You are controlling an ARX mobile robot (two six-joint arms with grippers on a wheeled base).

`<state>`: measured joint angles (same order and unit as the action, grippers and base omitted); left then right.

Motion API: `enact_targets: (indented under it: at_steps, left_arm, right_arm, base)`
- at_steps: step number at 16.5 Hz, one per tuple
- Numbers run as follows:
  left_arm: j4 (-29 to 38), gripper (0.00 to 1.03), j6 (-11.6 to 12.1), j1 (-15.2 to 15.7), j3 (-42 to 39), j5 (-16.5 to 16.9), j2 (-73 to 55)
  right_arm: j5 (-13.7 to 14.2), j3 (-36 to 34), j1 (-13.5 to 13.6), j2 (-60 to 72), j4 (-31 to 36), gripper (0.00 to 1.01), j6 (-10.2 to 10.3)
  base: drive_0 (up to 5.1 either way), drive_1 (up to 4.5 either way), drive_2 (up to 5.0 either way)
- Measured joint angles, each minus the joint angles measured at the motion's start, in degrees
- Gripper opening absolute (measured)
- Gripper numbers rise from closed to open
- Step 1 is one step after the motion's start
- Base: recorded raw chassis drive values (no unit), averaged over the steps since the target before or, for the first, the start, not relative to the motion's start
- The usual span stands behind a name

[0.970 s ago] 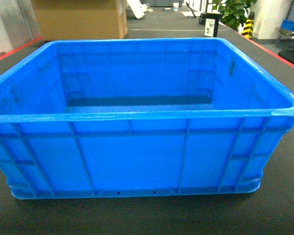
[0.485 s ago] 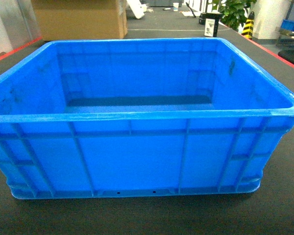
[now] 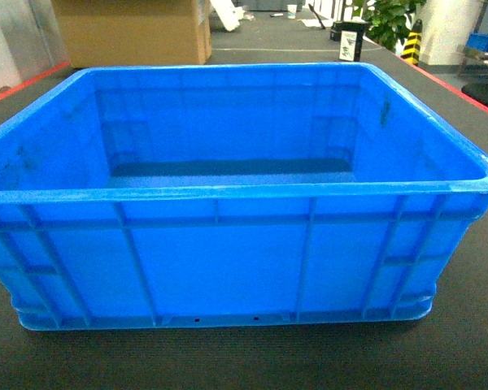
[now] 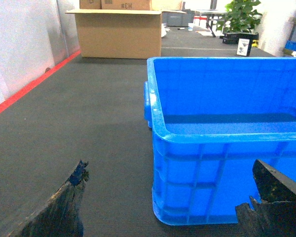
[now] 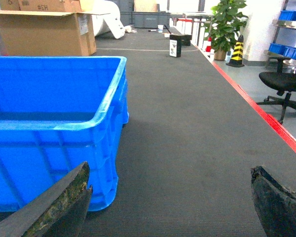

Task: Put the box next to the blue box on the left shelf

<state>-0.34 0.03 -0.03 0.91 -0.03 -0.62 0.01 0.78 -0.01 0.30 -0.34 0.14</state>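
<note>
Blue plastic is filling most of my head feed right now, since the box (image 3: 228, 195) is sitting square on the dark carpet floor (image 3: 252, 357) right in front of the base. I'm hovering the left gripper (image 4: 167, 197) low at its near left corner, fingers spread wide with nothing between them, one finger out over carpet and the other in front of the crate wall. The right gripper (image 5: 170, 202) is sitting just as wide and empty at the near right corner. My guess is that's the setup for a two-sided lift by the rim. Further back, a cardboard carton (image 3: 134, 32) and a potted plant (image 5: 227, 24) are standing well clear. I'm not seeing the left shelf anywhere yet.
</note>
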Motion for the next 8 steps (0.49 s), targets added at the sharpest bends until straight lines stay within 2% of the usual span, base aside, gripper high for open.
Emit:
enact_targets:
  at_steps: [8]
  left_arm:
    - [0.0,0.98,0.0,0.0,0.0,0.0,0.0]
  right_arm:
    - [0.0,0.0,0.0,0.0,0.0,0.98,0.0]
  base:
    - [0.0,0.0,0.0]
